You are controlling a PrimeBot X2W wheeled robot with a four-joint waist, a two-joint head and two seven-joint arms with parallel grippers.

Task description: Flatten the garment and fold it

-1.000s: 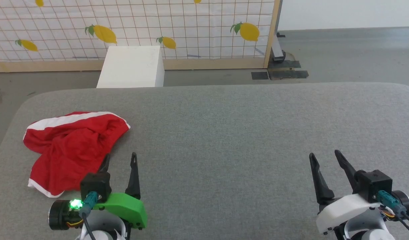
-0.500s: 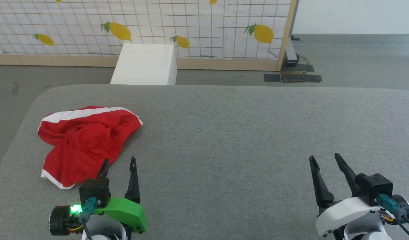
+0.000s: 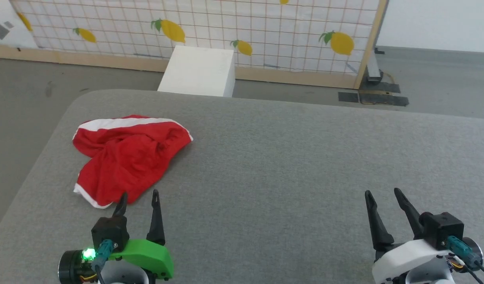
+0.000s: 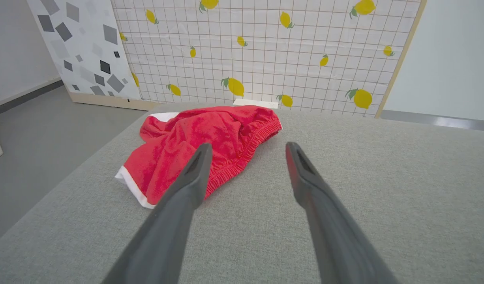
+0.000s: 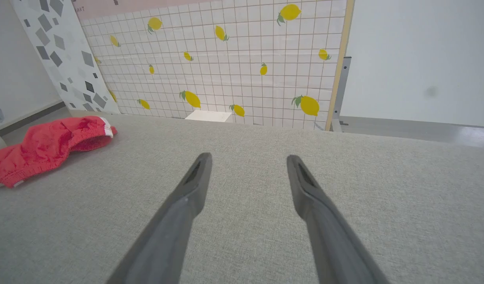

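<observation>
Garment (image 3: 127, 154) aside, the near edge of the grey table (image 3: 297, 165) comes first: the left gripper (image 3: 139, 193) is raised with its fingers spread wide and empty, tips close to the white-trimmed near hem, probably lined up to take that edge. The right gripper (image 3: 383, 191), equally wide and empty, rests well apart toward the near right corner. Farther on, the garment lies crumpled by the table's left edge, not yet flattened, and past the far edge stand a white box (image 3: 198, 71) and a lemon-print screen (image 3: 273, 31).

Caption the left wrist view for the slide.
Left gripper, fingers spread, points at the crumpled red garment on the grey padded table.
</observation>
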